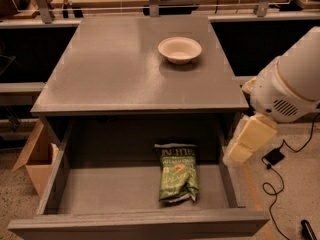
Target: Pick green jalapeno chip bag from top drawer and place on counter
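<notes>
The green jalapeno chip bag lies flat on the floor of the open top drawer, right of the middle, its dark lettered band toward the back. The grey counter is the tabletop above the drawer. My gripper hangs from the white arm at the right. It is outside the drawer's right wall, above the floor and to the right of the bag, touching nothing.
A white bowl stands on the counter at the back right. A brown cardboard box sits on the floor left of the drawer. Black cables lie on the floor at the right. Wooden benches run along the back.
</notes>
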`<state>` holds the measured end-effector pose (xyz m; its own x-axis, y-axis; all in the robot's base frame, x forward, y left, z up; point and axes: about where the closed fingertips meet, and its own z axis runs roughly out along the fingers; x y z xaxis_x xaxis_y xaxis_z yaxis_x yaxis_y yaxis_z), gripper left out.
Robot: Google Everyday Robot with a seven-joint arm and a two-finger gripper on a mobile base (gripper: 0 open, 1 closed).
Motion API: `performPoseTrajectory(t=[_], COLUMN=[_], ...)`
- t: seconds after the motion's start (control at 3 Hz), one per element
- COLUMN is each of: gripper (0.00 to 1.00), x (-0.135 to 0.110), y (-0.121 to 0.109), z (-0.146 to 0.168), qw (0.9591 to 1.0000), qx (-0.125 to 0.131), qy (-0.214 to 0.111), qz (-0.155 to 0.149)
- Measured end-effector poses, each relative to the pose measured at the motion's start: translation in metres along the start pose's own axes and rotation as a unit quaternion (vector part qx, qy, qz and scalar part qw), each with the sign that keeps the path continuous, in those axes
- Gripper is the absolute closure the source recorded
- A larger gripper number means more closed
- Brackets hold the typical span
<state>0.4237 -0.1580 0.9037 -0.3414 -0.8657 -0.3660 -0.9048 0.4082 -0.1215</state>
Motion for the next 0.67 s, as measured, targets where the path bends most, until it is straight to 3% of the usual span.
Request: performPoseTrajectory(t=[0.33,0.67], gripper=[0.0,0.0], x=[0.0,-0.002], y=[0.005,-0.004], z=[0.039,0.067], qw=[0.9979,0.9916], qx=[-0.002,0.01], qy=[-0.042,-0.09], qz=[0.049,0.093])
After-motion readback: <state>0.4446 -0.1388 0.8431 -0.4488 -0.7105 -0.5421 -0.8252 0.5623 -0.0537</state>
